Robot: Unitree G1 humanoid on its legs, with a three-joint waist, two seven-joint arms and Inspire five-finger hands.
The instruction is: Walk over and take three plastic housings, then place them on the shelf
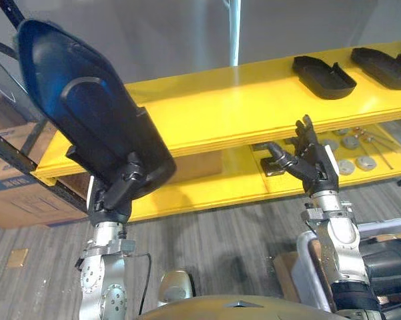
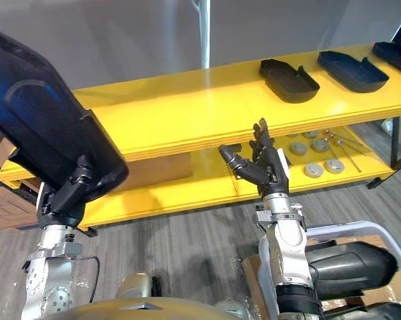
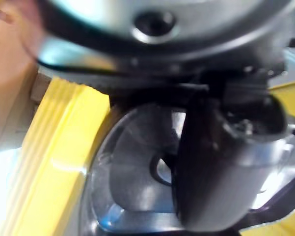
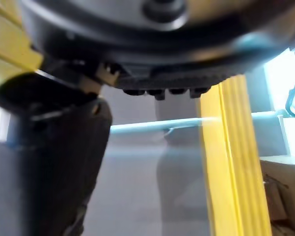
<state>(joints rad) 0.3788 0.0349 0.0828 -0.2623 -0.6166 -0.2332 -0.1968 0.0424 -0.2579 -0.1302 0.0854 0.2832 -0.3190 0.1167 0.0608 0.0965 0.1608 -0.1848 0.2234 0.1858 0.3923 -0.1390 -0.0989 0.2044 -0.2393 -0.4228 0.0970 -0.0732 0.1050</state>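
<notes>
1. At least 6 black housings in view: 1 in my left hand, 3 lying on the yellow shelf, the others in a crate.
2. Left hand is raised, with its fingers and thumb curled round the bottom edge of the held housing. The housing stands nearly upright, narrow end up and hollow side facing me.
3. The held housing overlaps the shelf's left end in the head views. I can't tell if it touches the board.
4. Right hand is raised in front of the shelf's front edge, fingers straight, thumb out to the side, holding nothing.
5. On the top board, right part: 2nd housing, 3rd housing just beside it, and 4th housing at the far right, cut off by the frame. All 3 lie hollow side up.
6. Lower level carries round metal discs towards the right.
7. A grey crate at my lower right holds the other housings.
</notes>
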